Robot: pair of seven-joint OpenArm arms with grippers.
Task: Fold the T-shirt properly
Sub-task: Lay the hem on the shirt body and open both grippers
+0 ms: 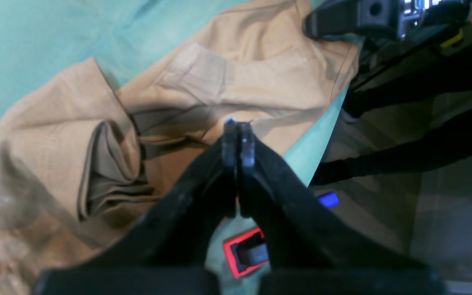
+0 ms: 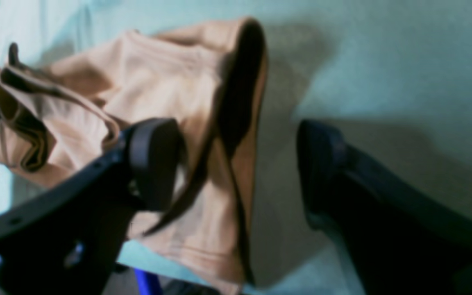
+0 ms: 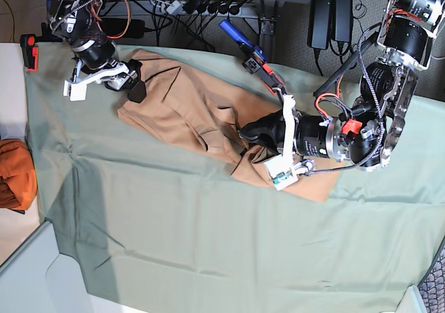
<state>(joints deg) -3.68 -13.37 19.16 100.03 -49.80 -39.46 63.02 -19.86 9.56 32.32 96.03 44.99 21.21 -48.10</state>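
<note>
We see the tan T-shirt (image 3: 188, 111) lying crumpled and creased on the green sheet (image 3: 208, 243), our left gripper (image 1: 238, 129) pressed closed above it, our right gripper (image 2: 240, 164) spread wide astride one edge.

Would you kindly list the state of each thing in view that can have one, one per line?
T-shirt: crumpled, partly bunched, not folded, lying on the green cloth sheet.
Left gripper: shut, over the shirt; whether it pinches fabric cannot be told.
Right gripper: open, astride a raised shirt edge, holding nothing.
Green cloth sheet: spread out, lightly wrinkled.
Orange cloth bundle: bunched up beside the sheet.
</note>
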